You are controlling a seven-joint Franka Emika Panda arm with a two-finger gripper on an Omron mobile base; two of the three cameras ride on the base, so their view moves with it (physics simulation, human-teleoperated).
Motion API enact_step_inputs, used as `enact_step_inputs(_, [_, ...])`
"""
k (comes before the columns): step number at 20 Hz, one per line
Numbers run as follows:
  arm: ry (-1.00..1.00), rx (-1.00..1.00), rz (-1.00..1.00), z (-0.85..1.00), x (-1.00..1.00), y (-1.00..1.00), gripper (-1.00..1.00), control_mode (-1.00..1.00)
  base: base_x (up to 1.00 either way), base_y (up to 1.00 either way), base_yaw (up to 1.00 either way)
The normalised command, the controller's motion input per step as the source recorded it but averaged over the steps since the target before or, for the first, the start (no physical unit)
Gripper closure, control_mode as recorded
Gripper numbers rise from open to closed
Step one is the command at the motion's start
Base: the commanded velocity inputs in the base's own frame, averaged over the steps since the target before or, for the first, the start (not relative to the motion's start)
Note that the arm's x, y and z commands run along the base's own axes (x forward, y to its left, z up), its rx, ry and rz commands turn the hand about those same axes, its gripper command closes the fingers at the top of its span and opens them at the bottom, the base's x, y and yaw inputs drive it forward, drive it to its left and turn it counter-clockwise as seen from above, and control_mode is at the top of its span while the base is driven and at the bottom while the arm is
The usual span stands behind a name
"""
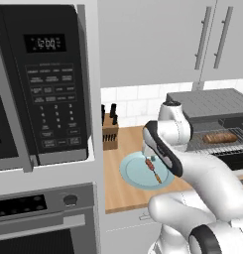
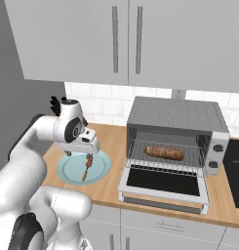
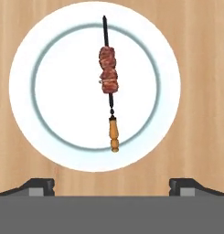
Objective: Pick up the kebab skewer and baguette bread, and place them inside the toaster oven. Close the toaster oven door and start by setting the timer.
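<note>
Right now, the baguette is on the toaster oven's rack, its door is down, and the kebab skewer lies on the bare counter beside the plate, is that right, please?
Not quite: the kebab skewer lies on the plate, near its middle, not on the bare counter, as the hand view shows. The rest holds: the baguette bread is on the rack of the toaster oven, and the toaster oven door is down.

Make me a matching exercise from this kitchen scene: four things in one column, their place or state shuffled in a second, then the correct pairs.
1. kebab skewer
2. baguette bread
3. toaster oven door
4. gripper

A. folded down, open
B. on the toaster oven's wire rack
C. on the plate
D. open above the plate

Pairs: 1-C, 2-B, 3-A, 4-D
</note>
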Motion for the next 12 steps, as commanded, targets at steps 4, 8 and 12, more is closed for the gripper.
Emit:
enact_step_inputs(4, [0.09, 0.0, 0.11, -0.36, 0.22, 0.01, -1.0, -1.0, 0.0, 0.0, 0.0])
enact_step_inputs(8, [-0.02, 0.0, 0.07, -0.36, 0.36, 0.0, -1.0, -1.0, 0.0, 0.0, 0.0])
enact_step_inputs(12, [-0.01, 0.0, 0.1, -0.48, 0.44, 0.0, -1.0, -1.0, 0.0, 0.0, 0.0])
